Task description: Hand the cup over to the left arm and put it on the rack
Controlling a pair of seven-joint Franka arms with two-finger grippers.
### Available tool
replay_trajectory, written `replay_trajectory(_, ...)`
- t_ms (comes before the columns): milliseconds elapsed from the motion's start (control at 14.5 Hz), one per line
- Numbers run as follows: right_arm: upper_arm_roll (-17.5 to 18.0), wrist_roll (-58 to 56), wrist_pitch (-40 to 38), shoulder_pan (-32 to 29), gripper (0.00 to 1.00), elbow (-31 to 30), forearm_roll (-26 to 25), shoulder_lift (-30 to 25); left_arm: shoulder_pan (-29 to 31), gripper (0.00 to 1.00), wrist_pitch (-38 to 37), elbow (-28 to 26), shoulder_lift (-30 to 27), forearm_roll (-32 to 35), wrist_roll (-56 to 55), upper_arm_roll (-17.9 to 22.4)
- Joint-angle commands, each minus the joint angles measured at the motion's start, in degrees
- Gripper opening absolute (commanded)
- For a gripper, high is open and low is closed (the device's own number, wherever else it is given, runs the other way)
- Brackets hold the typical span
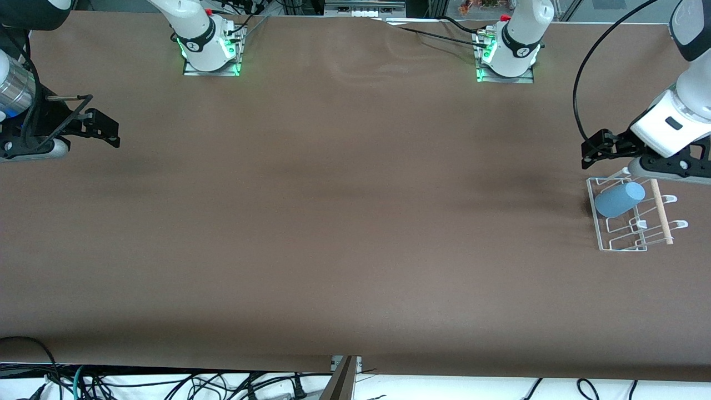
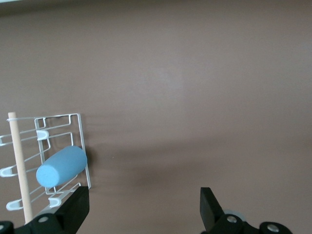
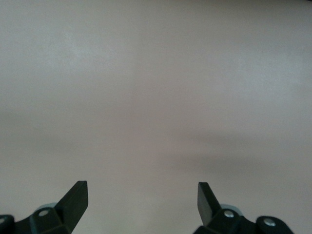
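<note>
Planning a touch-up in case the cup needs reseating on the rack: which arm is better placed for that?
Left. Its claw, open, hangs right at the rack, where the cup lies tilted on the wires. The right claw, open and empty, waits at the right arm's end of the table.

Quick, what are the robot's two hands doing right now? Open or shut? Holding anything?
Left gripper: open, holding nothing, beside the rack where the cup lies.
Right gripper: open, holding nothing, waiting at its end of the table.
</note>
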Motion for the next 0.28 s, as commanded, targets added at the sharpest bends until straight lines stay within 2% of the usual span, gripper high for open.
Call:
replay_trajectory(0, -0.10, -0.89, -1.17, 0.14, 0.99, 1.40, 0.71, 0.47, 1.96, 1.00, 1.39, -2.27, -1.53, -1.19, -0.76, -1.42)
replay_trajectory(207, -0.10, -0.89, -1.17, 0.06, 0.99, 1.40, 0.80, 0.47, 2.49, 1.00, 1.04, -2.18, -1.26, -1.19, -0.93, -1.78)
